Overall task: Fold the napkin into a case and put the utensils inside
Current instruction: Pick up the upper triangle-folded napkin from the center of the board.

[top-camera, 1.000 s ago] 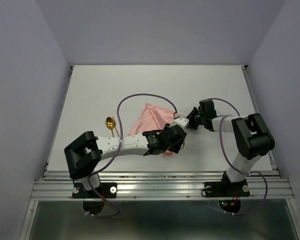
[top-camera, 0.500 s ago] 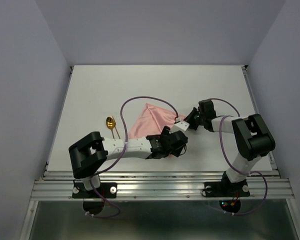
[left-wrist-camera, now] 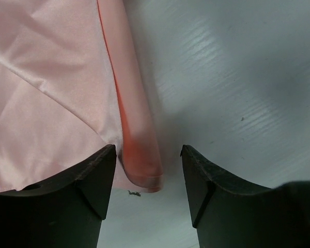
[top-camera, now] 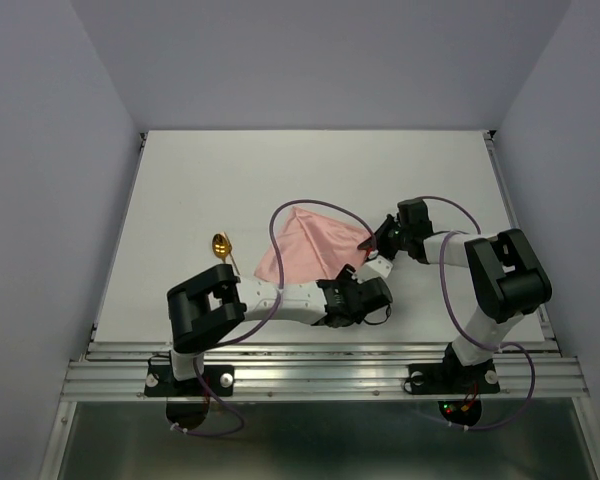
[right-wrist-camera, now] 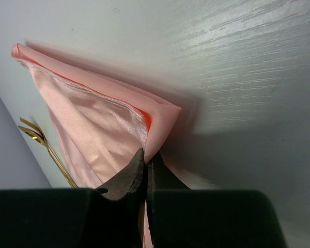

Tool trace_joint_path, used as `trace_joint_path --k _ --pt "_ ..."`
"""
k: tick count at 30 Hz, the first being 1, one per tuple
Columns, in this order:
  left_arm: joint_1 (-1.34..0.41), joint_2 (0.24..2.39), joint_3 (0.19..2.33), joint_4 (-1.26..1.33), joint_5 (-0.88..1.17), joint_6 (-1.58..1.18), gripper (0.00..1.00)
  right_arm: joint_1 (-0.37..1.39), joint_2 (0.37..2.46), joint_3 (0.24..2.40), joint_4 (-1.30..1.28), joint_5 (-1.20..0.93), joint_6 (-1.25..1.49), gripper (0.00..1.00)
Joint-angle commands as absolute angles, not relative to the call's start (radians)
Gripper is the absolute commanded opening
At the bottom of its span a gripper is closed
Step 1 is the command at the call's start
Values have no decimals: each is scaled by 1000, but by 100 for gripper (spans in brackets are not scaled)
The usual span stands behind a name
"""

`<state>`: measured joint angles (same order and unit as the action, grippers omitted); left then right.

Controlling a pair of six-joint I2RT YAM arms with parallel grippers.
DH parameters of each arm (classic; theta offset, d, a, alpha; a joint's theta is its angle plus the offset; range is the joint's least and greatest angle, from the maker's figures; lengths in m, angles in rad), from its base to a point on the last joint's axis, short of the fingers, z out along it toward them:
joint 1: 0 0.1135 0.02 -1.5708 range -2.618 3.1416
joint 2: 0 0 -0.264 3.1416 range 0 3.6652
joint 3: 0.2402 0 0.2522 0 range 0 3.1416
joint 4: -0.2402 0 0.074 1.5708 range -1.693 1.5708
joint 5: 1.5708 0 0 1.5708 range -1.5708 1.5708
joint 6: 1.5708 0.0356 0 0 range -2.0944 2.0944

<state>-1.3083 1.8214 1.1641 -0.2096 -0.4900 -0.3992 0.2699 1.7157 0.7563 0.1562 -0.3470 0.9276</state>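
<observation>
The salmon-pink napkin lies folded on the white table. My right gripper is shut on its right corner and pinches the folded layers a little off the surface; the jaws meet with cloth between them. At the napkin's near right end, my left gripper is low and open. A rolled pink corner lies loose on the table between its dark fingers, untouched by either. The gold utensils lie left of the napkin, their tips showing behind the cloth.
The left arm stretches along the table's near edge and covers the napkin's near side. Purple cables loop over the cloth. Grey walls stand on three sides, and a metal rail runs along the front.
The left arm has lowered its gripper at the napkin's near right corner, uncovering more cloth. The right gripper has kept its hold on the right corner.
</observation>
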Motion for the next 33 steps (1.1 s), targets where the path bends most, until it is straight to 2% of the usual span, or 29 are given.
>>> trace_joint_path --k 1,5,9,23,31,33 --pt "-1316 1848 1218 -264 -589 -411 63 278 1697 773 152 -330 920 1" --pt "-1316 1861 1218 -265 -609 -405 59 287 1700 770 152 -327 919 1" --pt "-1316 1874 1223 -267 -621 -402 47 287 1700 769 152 -327 922 1" --pt "-1318 1887 1247 -291 -650 -394 44 287 1710 775 150 -325 919 1" --pt "-1318 1896 1252 -302 -655 -382 31 287 1715 784 147 -325 917 1" --pt "-1319 1899 1255 -305 -657 -380 30 287 1717 784 147 -325 917 1"
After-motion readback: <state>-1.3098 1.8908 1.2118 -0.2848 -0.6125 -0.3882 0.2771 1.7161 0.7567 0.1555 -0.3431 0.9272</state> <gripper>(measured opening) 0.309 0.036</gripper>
